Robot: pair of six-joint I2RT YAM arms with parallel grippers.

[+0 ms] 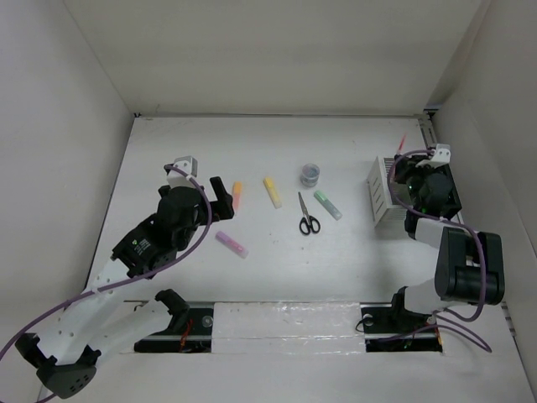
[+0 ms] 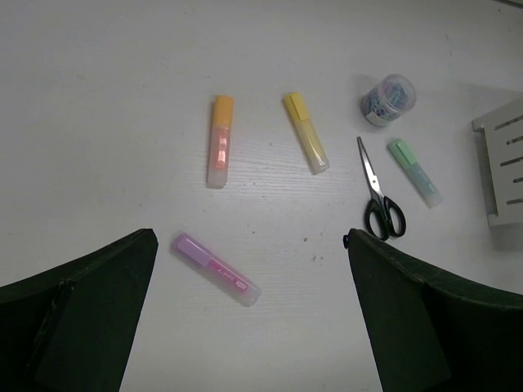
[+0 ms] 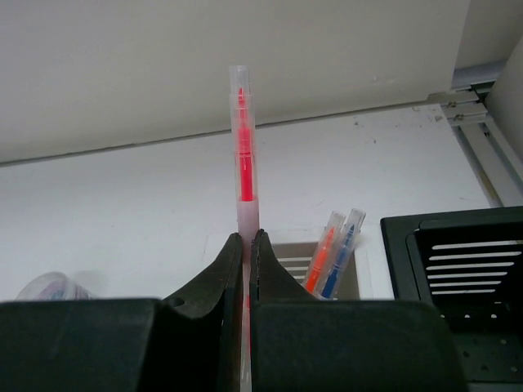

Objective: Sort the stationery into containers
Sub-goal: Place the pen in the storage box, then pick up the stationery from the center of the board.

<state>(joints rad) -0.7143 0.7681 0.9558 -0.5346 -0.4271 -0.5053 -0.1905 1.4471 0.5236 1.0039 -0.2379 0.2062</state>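
- Table [image 1: 252, 151]: white, stationery scattered mid-surface.
- Left gripper [image 1: 222, 200]: jaws wide apart, empty, just at 9 o'clock of orange highlighter [image 1: 237, 196].
- Right gripper [image 3: 247, 245]: clamped on upright orange-red pen [image 3: 243, 147], by white container [image 1: 382, 191].
- White container: 3 o'clock side of table. Black container [image 3: 458, 269] at its 3 o'clock.
- Scissors [image 1: 308, 215]: mid-table, blades closed, tips toward 12.
- From scissors: yellow highlighter [image 1: 273, 191] at 10, orange at 9, purple highlighter [image 1: 232, 244] at 8, green highlighter [image 1: 328, 204] at 2.
- Orange pen [image 3: 321, 263] and blue pen [image 3: 341, 255]: tilted in white container.
- Small round tub [image 1: 310, 175]: 12 of scissors.
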